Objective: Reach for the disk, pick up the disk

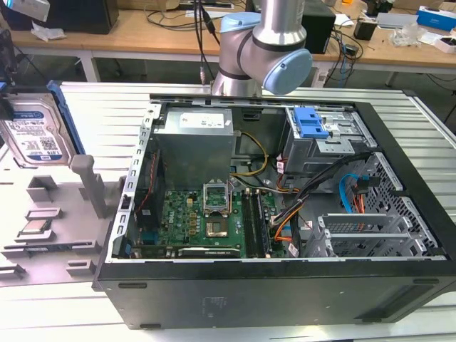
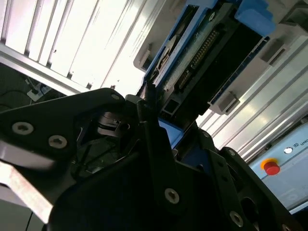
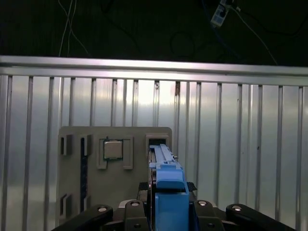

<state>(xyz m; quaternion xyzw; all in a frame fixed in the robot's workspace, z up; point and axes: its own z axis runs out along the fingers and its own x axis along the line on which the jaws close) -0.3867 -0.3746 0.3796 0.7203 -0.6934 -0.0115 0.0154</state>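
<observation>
1. The gripper (image 3: 168, 192) is above the grey fixture plate (image 3: 115, 183), its jaws clenched on the disk (image 3: 162, 156). One black jaw sits on each flat side of the bright blue carrier, as seen in both wrist views.
2. The disk sits edge-on between the jaws and runs straight out ahead of them, and its far end hangs in the air, clear above the plate.
3. In the second wrist view, the disk (image 2: 211, 53) shows its dark underside and a row of connector pins. The blue frame runs along its edges and one jaw lies against it.
4. In the exterior view, the disk (image 1: 34, 135) stands nearly upright with a slight tilt. Its silver face and white-and-blue label are turned to the camera.
5. Ahead of the jaws, lower than the disk's far end and apart from it, the square silver CPU chip (image 3: 113, 149) lies flat in its own pocket on the plate.
6. The plate lies on the ribbed metal desk (image 3: 240, 144), which spreads out beyond the jaws.
7. Well away from the jaws is the open black PC case (image 1: 285, 299), with its green motherboard (image 1: 199, 221) inside. The arm's grey-and-blue joint (image 1: 263, 50) rises behind the case.
8. A red button (image 2: 272, 167) sits on a pale panel, well beyond the jaws.
</observation>
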